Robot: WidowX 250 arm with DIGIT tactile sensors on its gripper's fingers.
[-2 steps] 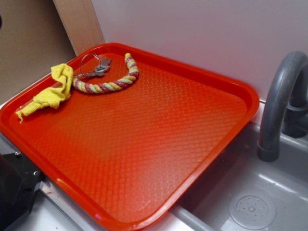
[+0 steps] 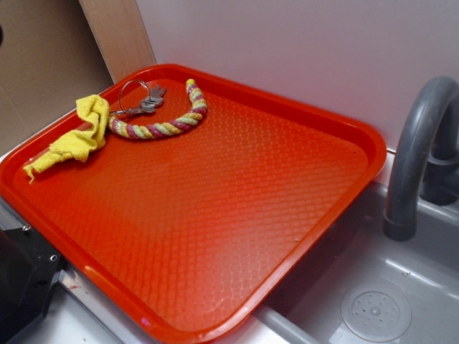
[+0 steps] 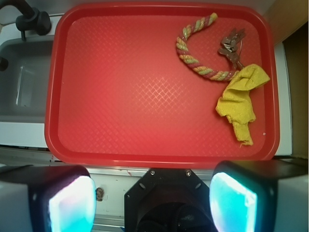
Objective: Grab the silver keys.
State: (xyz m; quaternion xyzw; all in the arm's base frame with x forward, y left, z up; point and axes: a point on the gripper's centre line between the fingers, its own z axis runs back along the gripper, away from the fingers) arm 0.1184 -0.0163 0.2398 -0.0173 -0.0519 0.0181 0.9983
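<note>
A: Any readable text, labels, brands or numbers in either view?

B: None. The red tray (image 2: 301,215) carries only an embossed diamond texture, no lettering. The silver keys (image 3: 231,43) are too small and blurred to show any stamping.

A: Sink (image 2: 373,301) side?

B: No markings readable there either.
</note>
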